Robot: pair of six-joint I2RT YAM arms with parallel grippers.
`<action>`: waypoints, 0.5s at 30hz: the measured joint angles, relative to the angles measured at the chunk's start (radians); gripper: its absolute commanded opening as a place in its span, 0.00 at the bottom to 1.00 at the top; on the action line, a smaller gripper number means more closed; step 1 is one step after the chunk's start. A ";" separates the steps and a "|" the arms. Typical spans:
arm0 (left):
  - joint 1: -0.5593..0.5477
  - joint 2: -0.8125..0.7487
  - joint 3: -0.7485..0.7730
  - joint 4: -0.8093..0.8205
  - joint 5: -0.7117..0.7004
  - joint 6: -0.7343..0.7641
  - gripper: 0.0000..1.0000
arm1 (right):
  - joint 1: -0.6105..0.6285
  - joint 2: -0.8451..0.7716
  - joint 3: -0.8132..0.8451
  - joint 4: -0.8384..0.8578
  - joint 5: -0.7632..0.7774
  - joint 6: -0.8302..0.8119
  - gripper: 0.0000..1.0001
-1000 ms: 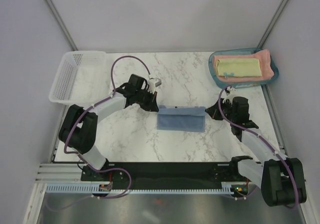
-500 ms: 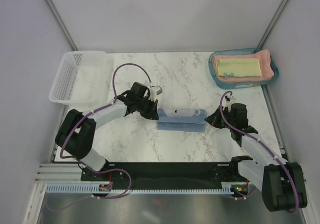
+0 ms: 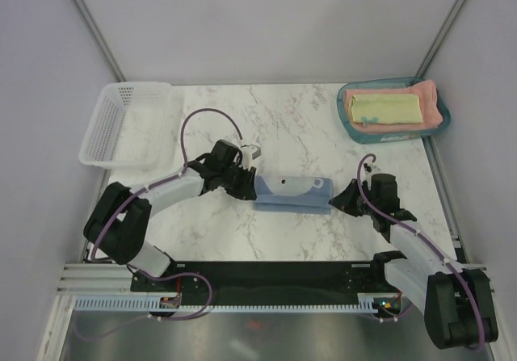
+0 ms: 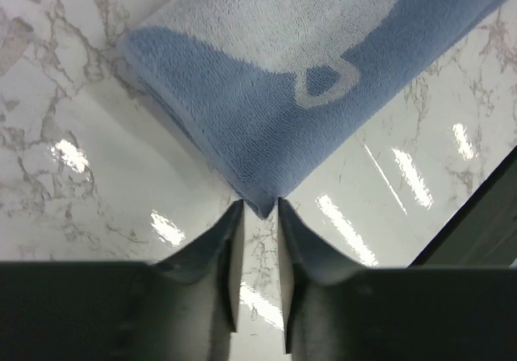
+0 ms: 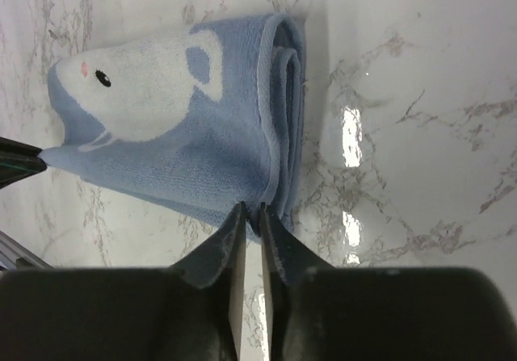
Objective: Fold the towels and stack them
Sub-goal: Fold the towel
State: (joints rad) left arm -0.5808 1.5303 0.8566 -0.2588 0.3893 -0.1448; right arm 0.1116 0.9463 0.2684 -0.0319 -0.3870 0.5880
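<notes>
The grey-blue towel (image 3: 292, 192) with a white animal print lies folded into a narrow strip mid-table. My left gripper (image 3: 253, 188) is at its left end. In the left wrist view the left gripper (image 4: 260, 207) is slightly open at a corner of the towel (image 4: 266, 94). My right gripper (image 3: 338, 199) is at its right end. In the right wrist view the right gripper (image 5: 252, 209) is slightly open at the folded edge of the towel (image 5: 161, 127). The pale-yellow towel (image 3: 386, 108) lies folded on the salmon-pink towel (image 3: 432, 94) at the back right.
The two stacked towels sit in a teal tray (image 3: 349, 127) at the back right corner. A white mesh basket (image 3: 121, 123) stands at the back left. The black base rail runs along the near edge.
Both grippers have moved toward the near edge with the towel's far edge, folding the flat towel over into a narrower strip. The white print now faces up.
</notes>
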 measured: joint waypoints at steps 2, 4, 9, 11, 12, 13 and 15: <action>-0.004 -0.012 -0.007 -0.002 -0.019 -0.011 0.40 | 0.000 -0.006 0.000 -0.018 0.003 0.010 0.36; -0.005 -0.026 -0.013 -0.011 -0.040 -0.017 0.45 | 0.000 -0.018 0.000 -0.043 0.008 0.014 0.45; -0.006 -0.096 -0.011 -0.061 -0.084 -0.024 0.48 | 0.000 -0.077 0.027 -0.157 0.032 0.021 0.47; -0.006 -0.116 0.008 -0.088 -0.099 -0.036 0.48 | 0.000 -0.092 0.066 -0.212 0.045 0.018 0.47; -0.006 -0.121 0.020 -0.093 -0.102 -0.047 0.49 | 0.000 -0.094 0.081 -0.225 0.046 0.018 0.46; -0.006 -0.124 0.029 -0.095 -0.105 -0.058 0.50 | 0.000 -0.094 0.100 -0.236 0.045 0.018 0.46; -0.006 -0.129 0.035 -0.092 -0.103 -0.085 0.50 | 0.000 -0.076 0.134 -0.247 0.043 0.014 0.45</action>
State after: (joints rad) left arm -0.5869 1.4014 0.8913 -0.3511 0.2863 -0.2295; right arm 0.1116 0.8700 0.4026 -0.2790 -0.3443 0.6018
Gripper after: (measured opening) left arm 0.495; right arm 0.461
